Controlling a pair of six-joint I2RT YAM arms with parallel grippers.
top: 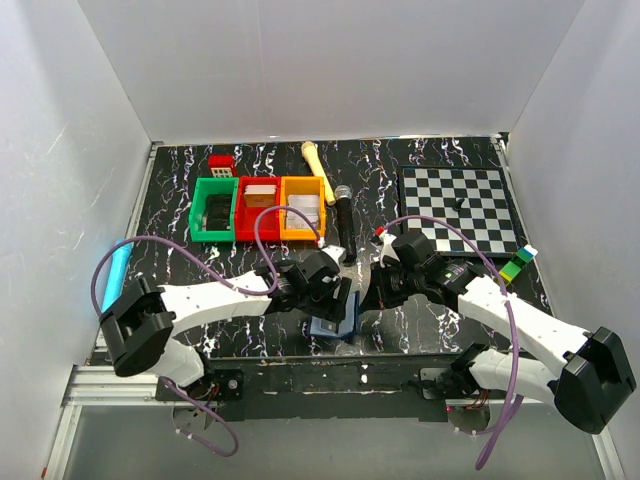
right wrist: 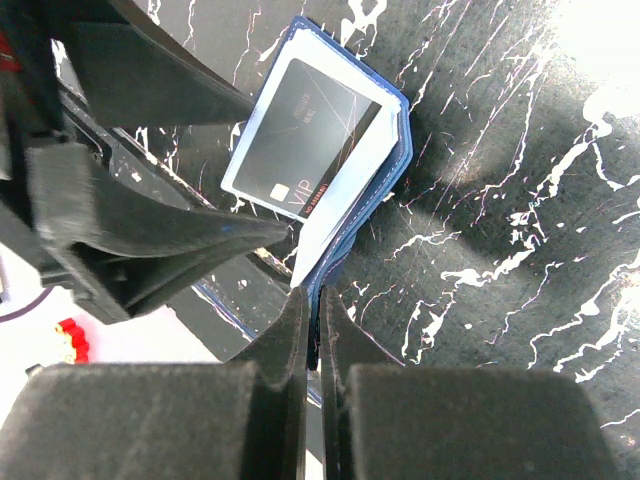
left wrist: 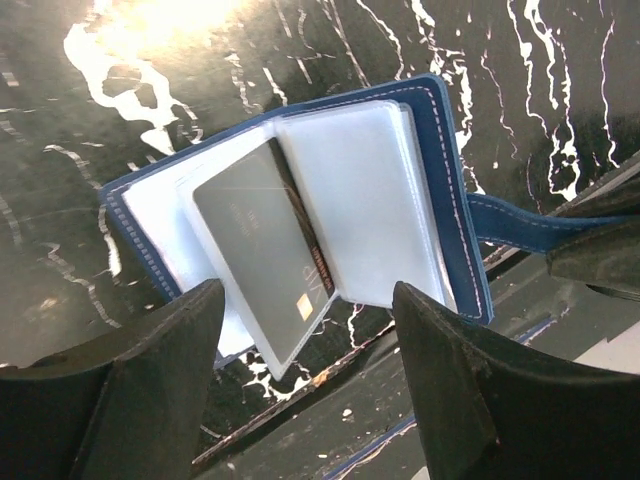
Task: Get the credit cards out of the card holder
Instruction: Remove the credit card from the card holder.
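The navy-blue card holder (left wrist: 446, 170) lies open near the table's front edge (top: 328, 327), its pale clear sleeves facing up. A dark grey credit card (left wrist: 258, 245) with a gold chip pokes out of a sleeve toward the table edge; it also shows in the right wrist view (right wrist: 305, 135). My left gripper (left wrist: 305, 345) hovers open just in front of that card, one finger on each side, touching nothing. My right gripper (right wrist: 318, 312) is shut on the card holder's (right wrist: 392, 160) blue strap at its corner. In the top view, the left gripper (top: 343, 300) and right gripper (top: 373, 293) meet over the holder.
At the back stand a green bin (top: 214, 210), a red bin (top: 259, 207) and an orange bin (top: 302, 210). A black microphone (top: 344, 220) lies beside them. A chessboard (top: 459, 208) sits back right. A green-yellow block (top: 516, 266) rests by the right arm.
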